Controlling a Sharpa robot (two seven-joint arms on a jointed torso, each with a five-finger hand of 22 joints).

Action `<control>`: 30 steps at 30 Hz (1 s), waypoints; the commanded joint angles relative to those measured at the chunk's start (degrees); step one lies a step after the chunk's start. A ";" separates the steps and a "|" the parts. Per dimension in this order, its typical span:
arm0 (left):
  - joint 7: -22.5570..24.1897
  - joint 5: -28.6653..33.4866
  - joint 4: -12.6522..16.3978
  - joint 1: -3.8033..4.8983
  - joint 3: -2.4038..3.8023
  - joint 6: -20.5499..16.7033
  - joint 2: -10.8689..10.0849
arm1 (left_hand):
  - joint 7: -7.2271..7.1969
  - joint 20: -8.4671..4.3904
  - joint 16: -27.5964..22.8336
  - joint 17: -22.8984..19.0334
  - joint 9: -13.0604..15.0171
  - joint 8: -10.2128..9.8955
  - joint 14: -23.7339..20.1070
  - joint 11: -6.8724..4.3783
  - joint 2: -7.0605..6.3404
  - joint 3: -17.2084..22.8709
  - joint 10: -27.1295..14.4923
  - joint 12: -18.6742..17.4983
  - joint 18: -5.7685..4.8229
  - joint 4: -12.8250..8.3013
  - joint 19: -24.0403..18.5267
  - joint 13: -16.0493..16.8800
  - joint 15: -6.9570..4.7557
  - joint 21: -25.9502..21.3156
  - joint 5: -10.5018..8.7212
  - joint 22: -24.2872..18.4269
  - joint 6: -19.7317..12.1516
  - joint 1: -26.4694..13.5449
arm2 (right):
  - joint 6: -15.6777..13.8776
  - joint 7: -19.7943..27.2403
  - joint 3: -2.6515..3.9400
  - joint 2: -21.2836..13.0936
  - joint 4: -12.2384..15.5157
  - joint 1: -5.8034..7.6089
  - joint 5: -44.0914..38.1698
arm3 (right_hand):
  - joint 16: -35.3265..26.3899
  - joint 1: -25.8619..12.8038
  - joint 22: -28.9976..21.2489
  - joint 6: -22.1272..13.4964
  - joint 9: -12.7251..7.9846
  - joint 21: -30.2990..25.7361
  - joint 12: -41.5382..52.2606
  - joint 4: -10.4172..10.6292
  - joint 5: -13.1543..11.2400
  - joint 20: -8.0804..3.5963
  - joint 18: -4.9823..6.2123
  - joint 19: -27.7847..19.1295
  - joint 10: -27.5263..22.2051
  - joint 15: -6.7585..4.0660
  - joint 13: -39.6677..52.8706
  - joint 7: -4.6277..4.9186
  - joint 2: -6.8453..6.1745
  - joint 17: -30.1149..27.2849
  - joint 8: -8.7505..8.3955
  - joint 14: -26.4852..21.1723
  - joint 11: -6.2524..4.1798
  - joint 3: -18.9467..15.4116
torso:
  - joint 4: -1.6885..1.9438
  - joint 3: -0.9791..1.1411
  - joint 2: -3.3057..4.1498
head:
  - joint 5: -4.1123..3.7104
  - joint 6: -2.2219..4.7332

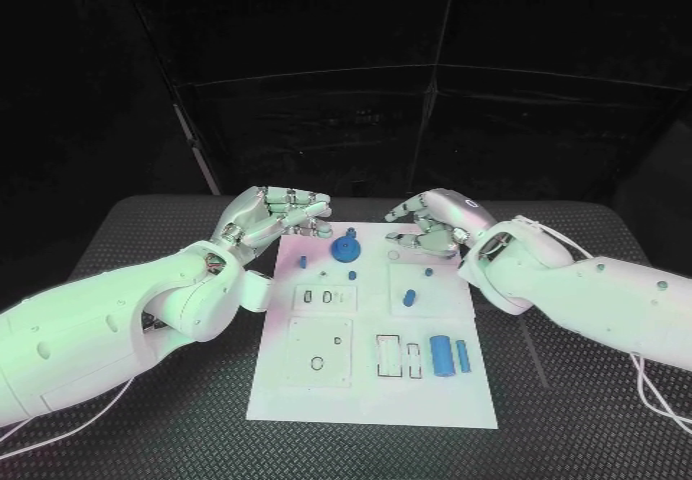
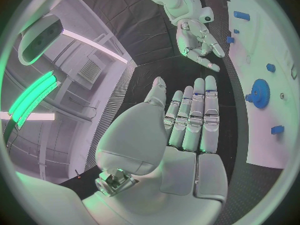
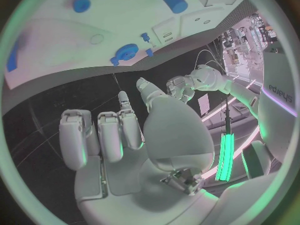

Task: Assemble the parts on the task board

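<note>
The white task board (image 1: 372, 395) lies in the middle of the table. A blue gear (image 1: 346, 249) stands near its far edge, with small blue parts (image 1: 411, 297) round it and two blue cylinders (image 1: 441, 356) near the right side. My left hand (image 1: 281, 215) hovers over the far left corner; in the left wrist view its fingers (image 2: 201, 115) are stretched out, holding nothing, with the gear (image 2: 259, 92) beyond them. My right hand (image 1: 433, 222) hovers over the far right corner, its fingers (image 3: 109, 135) loosely bent and holding nothing. The gear (image 3: 127, 51) is apart from it.
Several outlined slots and holes mark the board (image 1: 320, 350). Black textured table (image 1: 144, 430) surrounds the board on all sides. The two hands are a short gap apart across the board's far edge, where my right hand (image 2: 197, 42) faces the left.
</note>
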 commanded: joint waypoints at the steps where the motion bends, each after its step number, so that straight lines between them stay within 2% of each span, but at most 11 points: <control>1: 0.54 0.08 -0.21 0.08 0.06 0.40 0.16 | 0.51 0.24 -0.39 -0.07 -0.08 -0.37 -0.23 0.20 0.57 -0.02 -0.22 -0.31 0.73 -0.27 -0.54 -0.06 0.13 -0.45 0.01 -0.08 -0.01 0.16 | 2.54 5.53 0.03 -2.67 0.25 0.10 13.54 | -0.61 2.08 7.14 1.55 0.19 -0.50 -0.84 -1.94 -0.32 -0.25 0.52 0.20 1.10 -0.38 6.86 -0.40 -0.68 5.56 0.75 3.88 -0.30 0.10 | -0.42 0.03 -0.37 | -0.53 0.22; 3: 0.62 0.08 -0.39 0.08 0.06 0.51 0.30 | 0.51 0.27 -0.42 -0.08 -0.08 -0.36 -0.22 0.20 0.57 -0.04 -0.22 -0.29 0.73 -0.30 -0.67 -0.05 0.14 -0.57 0.01 -0.09 0.00 0.15 | 3.90 5.68 0.02 -4.22 -0.11 0.09 14.93 | -0.81 3.08 6.66 1.95 0.16 -0.68 -1.15 -2.96 -0.43 -0.44 0.62 -0.16 0.87 -0.61 6.61 -0.76 -1.18 5.17 0.80 3.79 -0.61 0.13 | -0.50 0.05 -0.43 | -0.76 0.30; 7: 0.79 0.09 -0.85 0.06 0.05 0.76 0.74 | 0.49 0.35 -0.53 -0.11 -0.06 -0.33 -0.19 0.20 0.55 -0.10 -0.18 -0.25 0.72 -0.38 -1.12 -0.03 0.19 -0.95 0.00 -0.13 0.04 0.14 | 6.03 6.00 0.01 -6.76 -1.86 -0.13 16.15 | -1.08 4.42 6.08 2.28 0.00 -0.94 -1.64 -4.44 -0.65 -0.79 0.75 -0.59 0.53 -0.93 6.24 -1.06 -1.90 4.72 0.63 3.69 -0.95 0.05 | -0.66 0.25 -0.46 | -1.95 0.56; 12: 0.87 0.09 -1.34 0.03 0.05 0.93 1.14 | 0.48 0.38 -0.56 -0.11 -0.06 -0.32 -0.18 0.20 0.56 -0.11 -0.17 -0.24 0.72 -0.40 -1.23 -0.03 0.20 -1.05 0.00 -0.13 0.05 0.14 | 6.95 6.05 0.00 -8.16 -3.69 -1.39 15.22 | -1.16 4.85 5.91 1.96 -0.16 -1.03 -1.82 -5.06 -0.57 -0.87 0.78 -0.71 0.41 -0.91 6.11 -0.86 -2.18 4.62 0.27 3.69 -0.84 -0.09 | -0.81 0.35 -0.46 | -2.36 0.59; 13: 0.89 0.09 -1.45 0.02 0.05 0.99 1.25 | 0.48 0.38 -0.56 -0.11 -0.06 -0.32 -0.18 0.20 0.56 -0.11 -0.17 -0.24 0.72 -0.40 -1.23 -0.03 0.20 -1.05 0.00 -0.13 0.05 0.14 | 7.19 5.98 0.00 -8.27 -4.21 -1.78 14.89 | -1.18 4.91 5.84 1.69 -0.22 -1.06 -1.90 -5.20 -0.50 -0.87 0.79 -0.75 0.36 -0.86 6.05 -0.76 -2.22 4.60 0.07 3.69 -0.76 -0.16 | -0.56 0.12 -0.41 | -2.72 0.56; 17: 0.91 0.09 -1.67 -0.02 0.04 1.09 1.46 | 0.48 0.39 -0.57 -0.12 -0.06 -0.32 -0.18 0.20 0.57 -0.11 -0.16 -0.23 0.72 -0.41 -1.29 -0.02 0.21 -1.10 0.00 -0.13 0.06 0.14 | 7.92 5.29 0.00 -8.12 -5.61 -2.62 14.00 | -1.24 4.99 5.63 1.14 -0.32 -1.15 -2.04 -5.45 -0.45 -0.82 0.83 -0.90 0.27 -0.78 5.94 -0.68 -2.27 4.52 -0.30 3.68 -0.67 -0.31 | -0.38 0.12 -0.33 | -3.24 0.47; 23: 0.89 0.09 -1.88 -0.09 0.04 1.11 1.57 | 0.48 0.39 -0.57 -0.12 -0.06 -0.32 -0.18 0.20 0.57 -0.11 -0.16 -0.23 0.72 -0.41 -1.29 -0.02 0.21 -1.10 0.00 -0.13 0.06 0.14 | 8.97 4.15 0.00 -7.37 -7.76 -3.74 12.76 | -1.47 4.75 4.98 -1.08 -0.44 -1.44 -2.79 -5.78 -0.11 -0.63 0.97 -1.34 -0.23 -0.55 5.30 -0.36 -2.46 4.17 -0.93 3.62 -0.38 -1.17 | -0.31 0.06 -0.33 | -3.20 0.17; 25: 0.90 0.09 -1.94 -0.10 0.04 1.10 1.55 | 0.48 0.39 -0.57 -0.12 -0.06 -0.32 -0.18 0.20 0.57 -0.11 -0.16 -0.23 0.72 -0.41 -1.29 -0.02 0.21 -1.10 0.00 -0.13 0.06 0.14 | 9.10 3.89 0.01 -7.00 -8.31 -4.06 12.32 | -1.52 4.72 4.86 -1.90 -0.46 -1.51 -2.94 -5.85 -0.05 -0.56 1.00 -1.42 -0.33 -0.47 5.17 -0.25 -2.41 4.10 -0.97 3.61 -0.29 -1.43 | -0.42 0.03 -0.36 | -3.08 0.09; 28: 0.90 0.09 -2.02 -0.11 0.04 1.09 1.55 | 0.48 0.39 -0.57 -0.12 -0.06 -0.32 -0.18 0.20 0.57 -0.11 -0.16 -0.23 0.72 -0.41 -1.29 -0.02 0.21 -1.10 0.00 -0.13 0.06 0.14 | 8.76 3.72 0.01 -6.50 -8.89 -4.39 11.95 | -1.54 4.56 4.74 -3.04 -0.45 -1.58 -3.03 -5.84 -0.02 -0.44 1.02 -1.48 -0.41 -0.34 5.09 -0.07 -2.30 4.14 -0.96 3.63 -0.13 -1.90 | -0.52 0.04 -0.33 | -2.98 0.03; 30: 0.90 0.09 -2.05 -0.12 0.04 1.11 1.57 | 0.48 0.39 -0.57 -0.12 -0.06 -0.32 -0.18 0.20 0.57 -0.11 -0.16 -0.23 0.72 -0.41 -1.29 -0.02 0.21 -1.10 0.00 -0.13 0.06 0.14 | 8.23 3.73 0.01 -6.15 -9.30 -4.53 11.90 | -1.53 4.47 4.75 -3.48 -0.45 -1.59 -2.99 -5.79 0.02 -0.39 1.02 -1.46 -0.39 -0.29 5.12 0.00 -2.20 4.18 -0.96 3.64 -0.07 -2.08 | -0.42 0.02 -0.36 | -3.07 -0.01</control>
